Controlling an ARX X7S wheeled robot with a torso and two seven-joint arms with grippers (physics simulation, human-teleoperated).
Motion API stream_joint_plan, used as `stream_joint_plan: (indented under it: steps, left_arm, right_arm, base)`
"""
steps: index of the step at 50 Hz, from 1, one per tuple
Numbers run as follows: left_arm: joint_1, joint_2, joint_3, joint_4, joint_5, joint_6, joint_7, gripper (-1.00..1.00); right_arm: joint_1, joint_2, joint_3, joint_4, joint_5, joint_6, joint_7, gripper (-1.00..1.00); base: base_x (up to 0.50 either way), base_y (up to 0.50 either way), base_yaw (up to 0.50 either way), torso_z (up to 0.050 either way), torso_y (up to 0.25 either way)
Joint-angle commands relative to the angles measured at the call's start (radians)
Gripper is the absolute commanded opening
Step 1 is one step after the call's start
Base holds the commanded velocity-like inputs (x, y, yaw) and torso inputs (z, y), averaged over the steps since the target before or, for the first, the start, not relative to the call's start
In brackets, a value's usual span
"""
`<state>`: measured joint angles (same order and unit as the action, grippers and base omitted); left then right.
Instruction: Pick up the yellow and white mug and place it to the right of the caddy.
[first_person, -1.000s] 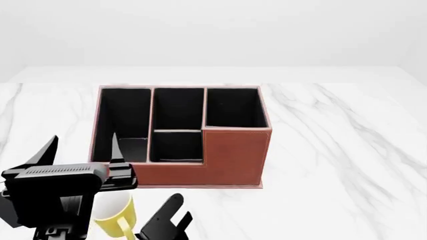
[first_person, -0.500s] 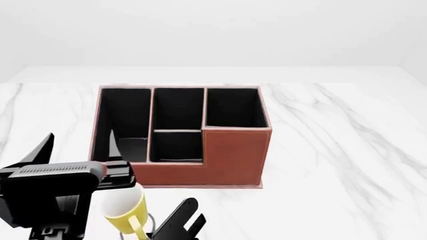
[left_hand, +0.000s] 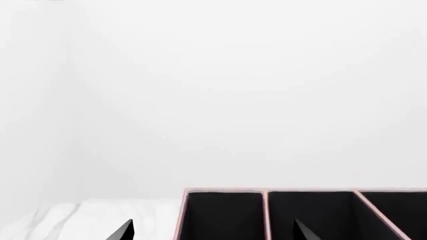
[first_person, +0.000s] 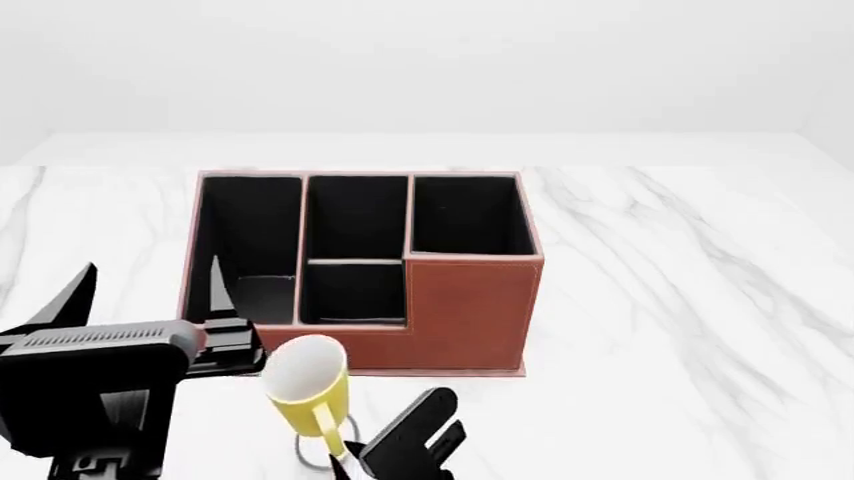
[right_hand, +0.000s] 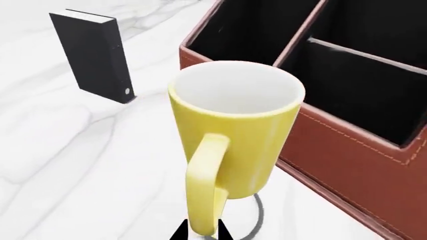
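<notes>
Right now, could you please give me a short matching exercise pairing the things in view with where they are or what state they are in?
Things:
1. mug
2. caddy
3. black stand
4. right gripper

States:
a. shut on a yellow handle
b. upright on the marble, apart from the caddy
c. four black-lined compartments, all empty
d. white inside, held in front of the caddy

Pairs: 1-d, 2-c, 3-b, 4-a

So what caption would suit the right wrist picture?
Right gripper holds the yellow and white mug by its handle, beside the caddy.
</notes>
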<state>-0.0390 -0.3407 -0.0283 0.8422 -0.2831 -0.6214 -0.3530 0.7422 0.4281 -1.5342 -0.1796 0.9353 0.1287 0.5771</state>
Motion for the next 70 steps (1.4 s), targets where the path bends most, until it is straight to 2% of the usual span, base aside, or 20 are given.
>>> stream_joint_plan:
  steps: [1,31,59,70]
  left_arm:
    - [-0.004,-0.006,0.0,0.01,-0.005,-0.011,-0.009,1.0]
    - [-0.023,-0.018,0.007,0.039,-0.015,-0.052,-0.037,1.0]
    - [-0.045,-0.026,0.022,0.064,-0.027,-0.082,-0.059,1.0]
    - [-0.043,-0.032,0.027,0.073,-0.026,-0.087,-0.068,1.0]
  right_arm:
    - [-0.005,0.063,0.025,-0.069,-0.034,-0.001,0.061,-1.0]
    - [-0.056,0.259,0.064,-0.233,-0.058,-0.037,0.22,-1.0]
    - [-0.097,0.349,0.075,-0.316,-0.094,-0.063,0.301,-1.0]
    - [-0.11,0.434,0.087,-0.389,-0.094,-0.06,0.367,-1.0]
  base:
    - [0.0,0.0,0.0,0.0,0.0]
    - [0.0,0.0,0.0,0.0,0.0]
    - [0.0,0.0,0.0,0.0,0.0]
    - [0.0,0.0,0.0,0.0,0.001]
